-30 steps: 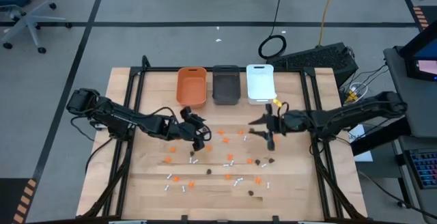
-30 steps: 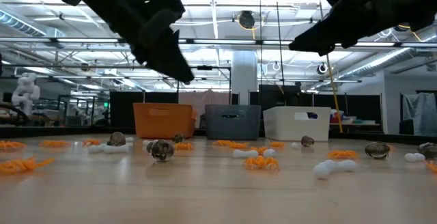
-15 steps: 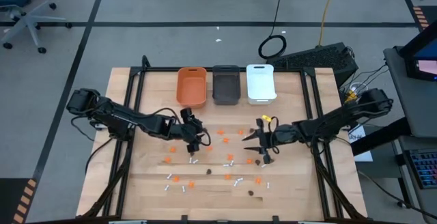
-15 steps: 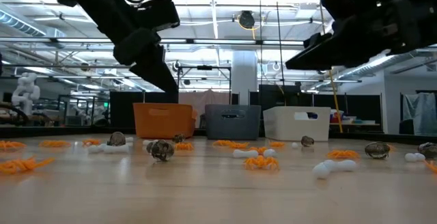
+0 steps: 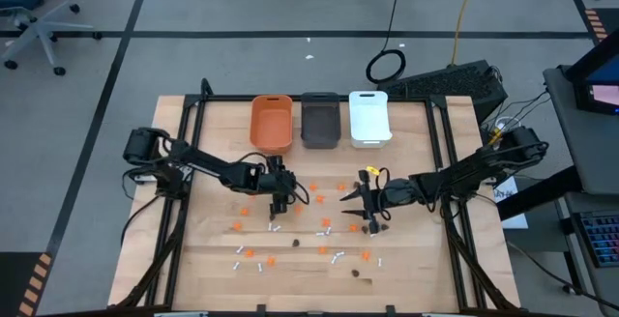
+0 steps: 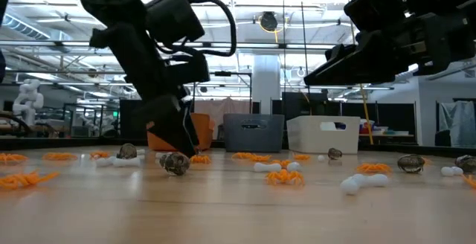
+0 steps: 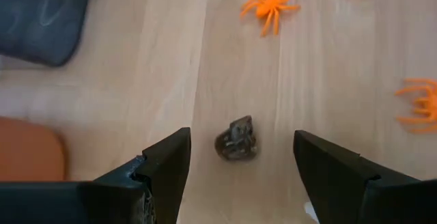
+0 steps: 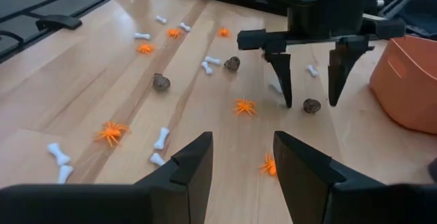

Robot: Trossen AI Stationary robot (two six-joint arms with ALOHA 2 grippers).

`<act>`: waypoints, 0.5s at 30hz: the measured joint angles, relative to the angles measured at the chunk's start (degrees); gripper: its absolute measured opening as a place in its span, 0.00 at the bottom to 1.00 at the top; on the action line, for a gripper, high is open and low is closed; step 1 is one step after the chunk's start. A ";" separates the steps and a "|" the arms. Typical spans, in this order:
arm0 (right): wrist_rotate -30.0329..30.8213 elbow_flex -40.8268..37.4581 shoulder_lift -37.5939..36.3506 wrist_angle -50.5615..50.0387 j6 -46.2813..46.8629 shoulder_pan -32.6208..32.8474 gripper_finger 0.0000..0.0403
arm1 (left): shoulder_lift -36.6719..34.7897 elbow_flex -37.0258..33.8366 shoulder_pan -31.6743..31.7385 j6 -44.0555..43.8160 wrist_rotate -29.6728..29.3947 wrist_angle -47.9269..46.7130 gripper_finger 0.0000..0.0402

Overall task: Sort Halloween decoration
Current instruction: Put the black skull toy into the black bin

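The Halloween decoration lies scattered on the wooden table: orange spiders, white bones and dark lumps. My left gripper hangs open low over one dark lump. Its fingers stand on either side of the lump without touching it, as the right wrist view shows. In the high view the left gripper is left of centre. My right gripper hovers open above the table right of centre, slanting slightly down, with nothing between its fingers.
Three bins stand side by side at the table's far edge: orange, dark grey and white. Black frame rails run along the table's left and right sides. More pieces lie toward the near edge.
My left gripper has come down toward the table and rolled, so its open fingers now straddle the dark lump. My right gripper has sunk and moved toward the table's near-left, staying open. No piece has moved.
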 joint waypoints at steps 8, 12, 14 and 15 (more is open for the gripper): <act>-0.01 0.00 0.00 0.09 -0.41 0.00 0.35 | 0.84 0.04 2.93 -1.12 5.50 1.22 0.62; -0.01 0.00 0.00 0.09 -0.41 0.00 0.35 | 0.88 0.04 3.60 -1.08 6.56 0.88 0.55; 0.00 0.00 0.00 0.09 -0.43 0.00 0.35 | 0.88 0.07 4.00 -1.10 7.08 0.14 0.50; 0.00 0.00 0.00 0.09 -0.45 0.00 0.35 | 0.88 0.13 4.22 -1.10 7.56 -0.29 0.47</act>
